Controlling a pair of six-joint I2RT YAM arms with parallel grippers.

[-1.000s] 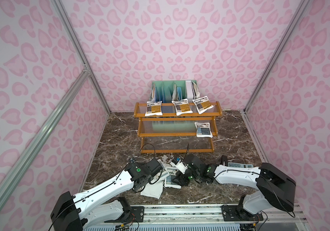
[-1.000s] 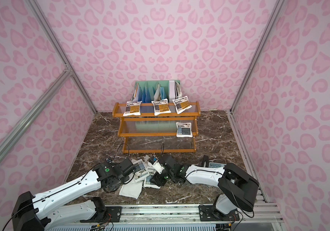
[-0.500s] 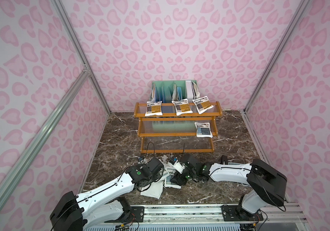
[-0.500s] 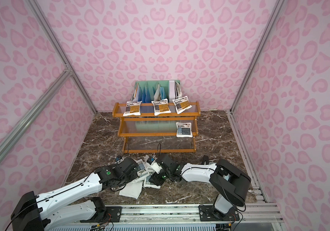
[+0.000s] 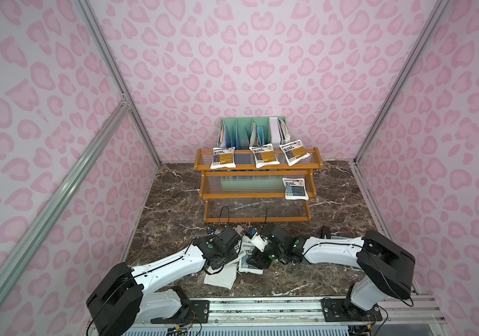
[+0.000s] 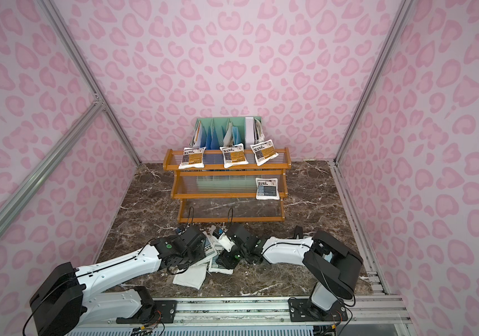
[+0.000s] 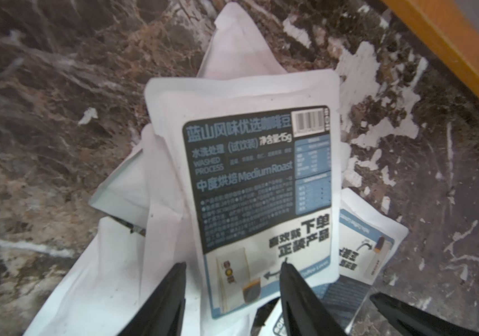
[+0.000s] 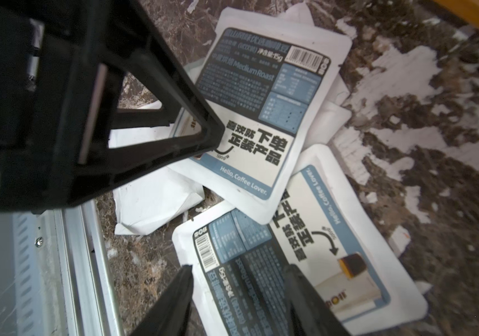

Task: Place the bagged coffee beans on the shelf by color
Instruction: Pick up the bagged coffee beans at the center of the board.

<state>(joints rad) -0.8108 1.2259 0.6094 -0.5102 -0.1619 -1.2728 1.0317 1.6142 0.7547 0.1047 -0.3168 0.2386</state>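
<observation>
The shelf [image 5: 257,196] stands at the back, with three orange-labelled bagged coffee beans [image 5: 263,156] on its top tier and a blue one [image 5: 295,188] at the right of the middle tier. Several more pouches lie in a heap [image 5: 247,263] on the marble floor in front of it. My left gripper [image 7: 232,263] is open, its fingertips astride the lower edge of a blue pouch [image 7: 255,174] on top of the heap. My right gripper [image 8: 240,266] is open just above another blue pouch [image 8: 305,232]. The two grippers nearly touch, and a left finger [image 8: 145,116] shows in the right wrist view.
A mint-green divider rack [image 5: 250,132] with papers stands behind the shelf against the pink wall. White-backed pouches [image 5: 221,277] lie at the near side of the heap. An aluminium rail [image 5: 261,305] carrying both arm bases runs along the front edge.
My left gripper has moved forward and to the right over the heap. The right gripper has shifted a little to the left, and its elbow has swung left. No pouch has moved.
</observation>
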